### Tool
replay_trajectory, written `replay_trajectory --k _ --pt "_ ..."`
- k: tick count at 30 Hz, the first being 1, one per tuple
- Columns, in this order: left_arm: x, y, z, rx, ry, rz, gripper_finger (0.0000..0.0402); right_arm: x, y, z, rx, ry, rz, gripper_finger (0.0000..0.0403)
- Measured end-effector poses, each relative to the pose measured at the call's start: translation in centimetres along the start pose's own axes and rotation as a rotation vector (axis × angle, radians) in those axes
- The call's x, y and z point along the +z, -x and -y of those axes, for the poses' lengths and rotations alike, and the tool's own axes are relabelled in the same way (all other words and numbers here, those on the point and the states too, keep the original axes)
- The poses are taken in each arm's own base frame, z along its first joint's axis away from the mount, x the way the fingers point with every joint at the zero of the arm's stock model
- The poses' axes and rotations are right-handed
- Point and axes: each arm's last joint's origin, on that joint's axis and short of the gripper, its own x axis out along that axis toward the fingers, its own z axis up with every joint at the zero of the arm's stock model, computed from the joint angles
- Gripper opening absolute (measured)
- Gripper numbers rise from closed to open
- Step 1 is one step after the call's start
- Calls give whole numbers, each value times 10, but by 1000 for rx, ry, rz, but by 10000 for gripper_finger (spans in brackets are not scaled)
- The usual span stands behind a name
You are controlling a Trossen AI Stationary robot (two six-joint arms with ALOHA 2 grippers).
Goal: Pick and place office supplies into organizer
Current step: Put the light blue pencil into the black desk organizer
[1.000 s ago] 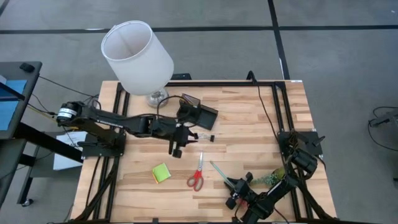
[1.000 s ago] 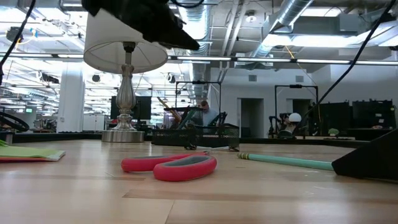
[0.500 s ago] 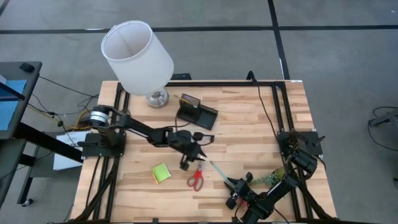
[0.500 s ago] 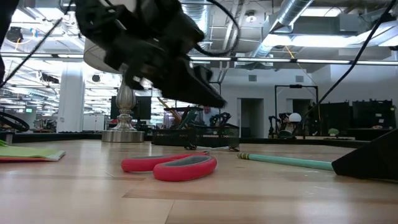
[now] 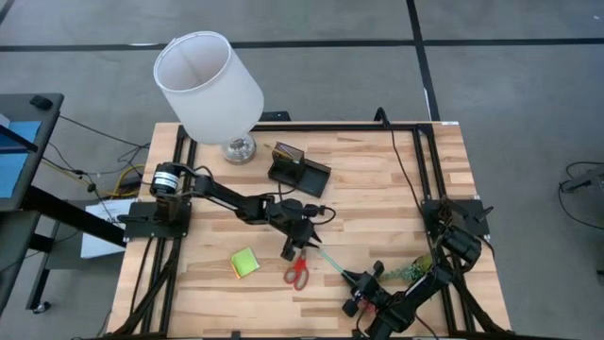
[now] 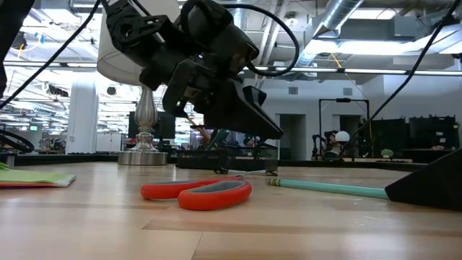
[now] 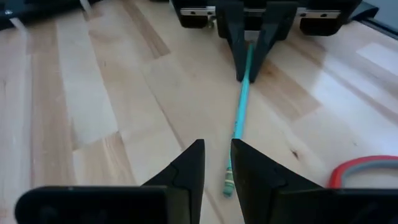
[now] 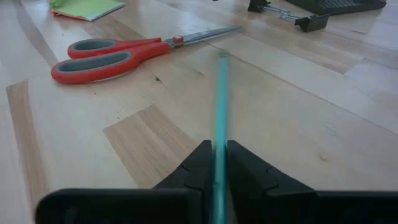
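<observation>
**Teal pen pinched at one end, approached at the other**

Teal pen [image 5: 332, 261] lies flat on the surface [image 5: 377, 198], just beside the red-handled scissors [image 5: 298, 265]. Right tool [image 8: 216, 163] is clamped on the pen's near end (fingers tight against the shaft). Left tool [image 7: 216, 163] hangs low over the far tip, fingers slightly apart, gripping nothing. Organizer [image 5: 298, 173] stands well apart, near the lamp [image 5: 208, 85].
</observation>
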Motion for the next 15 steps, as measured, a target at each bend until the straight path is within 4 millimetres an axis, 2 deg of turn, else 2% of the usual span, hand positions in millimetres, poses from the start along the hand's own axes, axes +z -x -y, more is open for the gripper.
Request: replay_trajectory --k 5,10,15 --pt "-11 -9 1 -34 4 2 70 0 0 0 1 -5 0 12" --pt "-26 -21 3 -57 22 -33 70 0 0 0 1 -11 -1 27" --pt "-29 -22 3 -60 32 -47 70 0 0 0 0 -11 -2 22"
